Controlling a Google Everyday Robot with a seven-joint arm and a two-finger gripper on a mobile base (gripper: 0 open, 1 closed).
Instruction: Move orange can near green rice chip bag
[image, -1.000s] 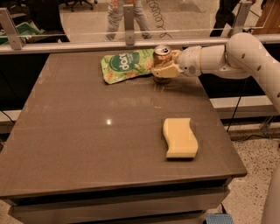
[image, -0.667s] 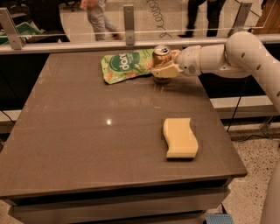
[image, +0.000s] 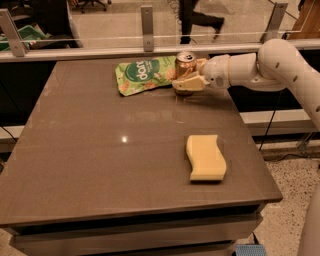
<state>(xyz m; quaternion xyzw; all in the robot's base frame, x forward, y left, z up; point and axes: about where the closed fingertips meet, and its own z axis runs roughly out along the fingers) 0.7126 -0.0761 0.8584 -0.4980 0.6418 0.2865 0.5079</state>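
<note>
Orange can (image: 185, 63) upright, long axis vertical, pull-tab top up. Sits between jaws of gripper (image: 186, 77), which are opening around its lower body. Green rice chip bag (image: 144, 75) lies flat just beyond jaw tips.

The gripper (image: 187, 75), opening round the orange can (image: 185, 58), sits at the far edge of a brown table (image: 100, 170). Just behind the claw a metal rail (image: 75, 51) with posts carries a glass panel (image: 100, 22). Beyond the glass are pale floor and a passer-by's legs (image: 200, 17). Nearer than the claw, low at the view's right, lies speckled floor (image: 290, 210). A glint of light (image: 124, 139) shines on the tabletop.
</note>
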